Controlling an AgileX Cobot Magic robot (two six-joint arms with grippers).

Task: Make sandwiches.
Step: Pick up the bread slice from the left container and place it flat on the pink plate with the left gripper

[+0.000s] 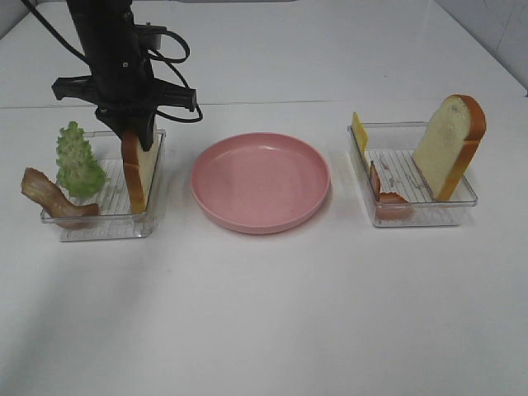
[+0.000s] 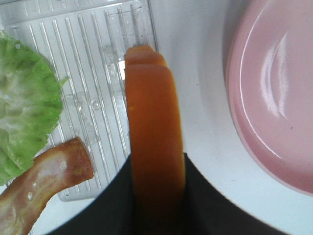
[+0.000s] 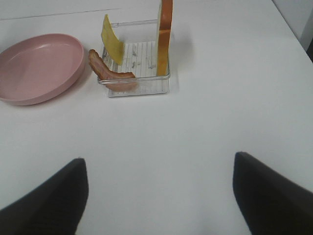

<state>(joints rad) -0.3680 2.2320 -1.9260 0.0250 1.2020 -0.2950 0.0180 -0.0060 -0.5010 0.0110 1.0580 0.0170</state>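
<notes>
— Bread first: where is the left bread (image 1: 142, 177) sitting?

— It is standing on edge in the left tray (image 1: 107, 229), toward the left edge of the desk (image 1: 264, 313), against the tray wall facing the plate (image 1: 260, 181). The left gripper (image 1: 139, 142) is pinching the slice from above by its top crust; in the wrist view the orange crust is running between the two dark fingers (image 2: 210, 205). Whether the slice is resting on the tray floor or hanging just above it, I cannot tell

— What else is sitting in that tray?

— The lettuce (image 1: 76, 161) is standing upright at the side facing the left edge. The left bacon (image 1: 49, 196) is lying over the tray's near-left corner, one end poking out past the rim

— And toward the right edge?

— The right tray (image 1: 421, 216) is sitting there, with the plate lying mid-desk between the two trays, apart from both. The right bread (image 1: 445, 153) is leaning against the wall facing the right edge. The cheese (image 1: 360, 134) is standing in the far corner nearest the plate, and the right bacon (image 1: 381, 188) is leaning on that same plate-side wall, closer to the near edge

— Is the right gripper (image 3: 159, 196) doing anything?

— It is hovering over the desk on the near-edge side of the right tray, well apart from it, its fingers spread wide and gripping nothing
</notes>
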